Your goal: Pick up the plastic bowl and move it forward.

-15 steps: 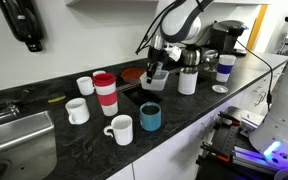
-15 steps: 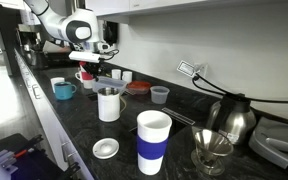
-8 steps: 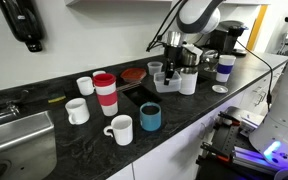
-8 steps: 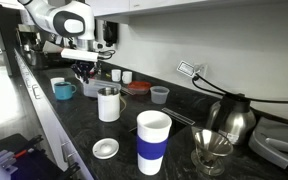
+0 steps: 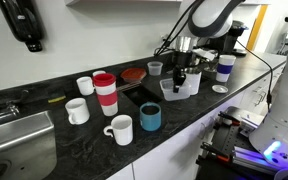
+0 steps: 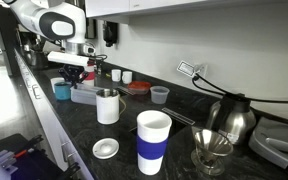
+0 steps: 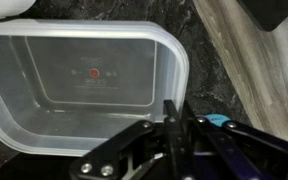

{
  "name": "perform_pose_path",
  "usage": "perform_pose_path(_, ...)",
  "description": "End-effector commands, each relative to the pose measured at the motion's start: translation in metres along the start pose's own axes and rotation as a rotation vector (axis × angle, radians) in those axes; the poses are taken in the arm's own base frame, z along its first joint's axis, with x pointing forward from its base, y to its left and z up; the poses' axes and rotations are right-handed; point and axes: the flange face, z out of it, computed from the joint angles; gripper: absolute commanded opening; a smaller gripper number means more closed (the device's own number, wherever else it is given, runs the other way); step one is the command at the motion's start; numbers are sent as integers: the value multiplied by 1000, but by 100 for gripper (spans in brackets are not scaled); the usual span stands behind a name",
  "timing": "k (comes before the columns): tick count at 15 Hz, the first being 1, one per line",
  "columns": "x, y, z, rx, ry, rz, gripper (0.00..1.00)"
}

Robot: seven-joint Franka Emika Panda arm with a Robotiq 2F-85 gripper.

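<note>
The plastic bowl (image 7: 74, 80) is a shallow, translucent, squarish container with rounded corners. My gripper (image 7: 174, 125) is shut on its rim, one finger inside and one outside the wall. In both exterior views the gripper (image 5: 180, 76) (image 6: 74, 72) holds the bowl (image 5: 172, 91) (image 6: 84, 95) low over the dark counter, near its front edge. In an exterior view the bowl hangs just beside a white pitcher (image 6: 108, 105).
A teal mug (image 5: 150, 117), four white mugs (image 5: 121, 128) (image 5: 77, 110), a red-banded tumbler (image 5: 105, 92), a reddish-brown dish (image 5: 132, 74) and a small clear cup (image 5: 155, 68) stand on the counter. A sink (image 5: 14, 140) lies at one end. A white-and-blue tumbler (image 6: 153, 140) and a kettle (image 6: 234, 118) stand at the other end.
My gripper has carried the bowl away from the reddish-brown dish and the clear cup, toward the counter's front edge beside the white pitcher. The pitcher has shifted slightly; the other objects have not moved.
</note>
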Motion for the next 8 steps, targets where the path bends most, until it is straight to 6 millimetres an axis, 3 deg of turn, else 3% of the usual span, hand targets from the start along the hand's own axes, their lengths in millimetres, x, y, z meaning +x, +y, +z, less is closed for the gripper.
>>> perform_pose_path(1,0,-6,-3,17,23,-26,2)
perform_pose_path(8,-11,-27,16,104,-67,-243,2)
